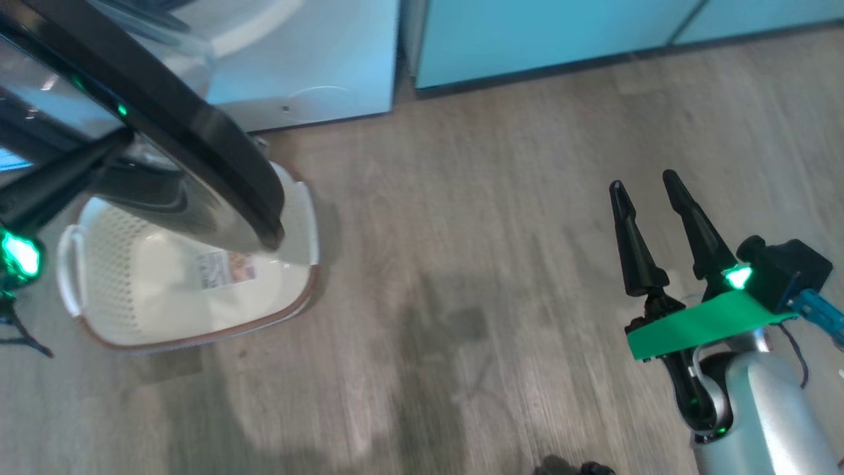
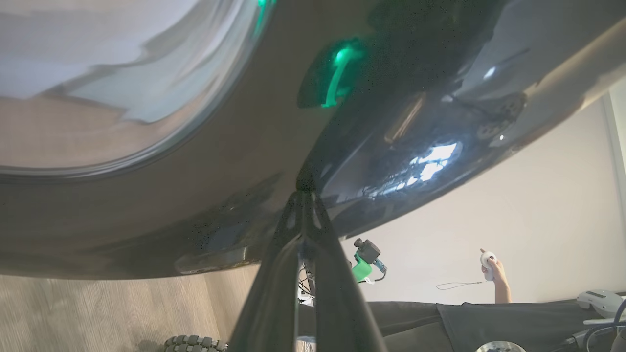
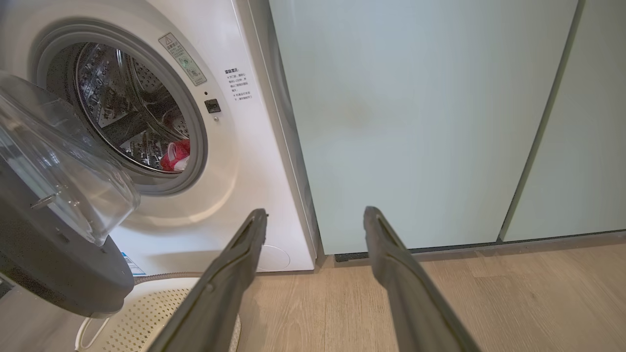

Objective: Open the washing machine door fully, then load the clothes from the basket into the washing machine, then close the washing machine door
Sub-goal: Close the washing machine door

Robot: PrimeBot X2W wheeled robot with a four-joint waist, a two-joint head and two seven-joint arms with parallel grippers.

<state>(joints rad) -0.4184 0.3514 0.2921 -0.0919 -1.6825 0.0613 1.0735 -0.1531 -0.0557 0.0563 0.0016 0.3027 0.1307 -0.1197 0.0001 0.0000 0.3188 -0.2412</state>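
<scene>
The left pincer, tips shut together, touches the black rim of the half-open door above the empty basket; the open right pincer idles well apart. Beyond, clothes lie inside the washing machine, leaving the left arm nearer for closing.

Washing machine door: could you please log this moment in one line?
door part-open | left gripper shut, on door rim | right gripper open | clothes in drum | basket empty

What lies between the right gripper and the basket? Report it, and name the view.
Bare wooden floor lies between the open right gripper and the basket, with nothing standing on that stretch, as the head view shows.
</scene>
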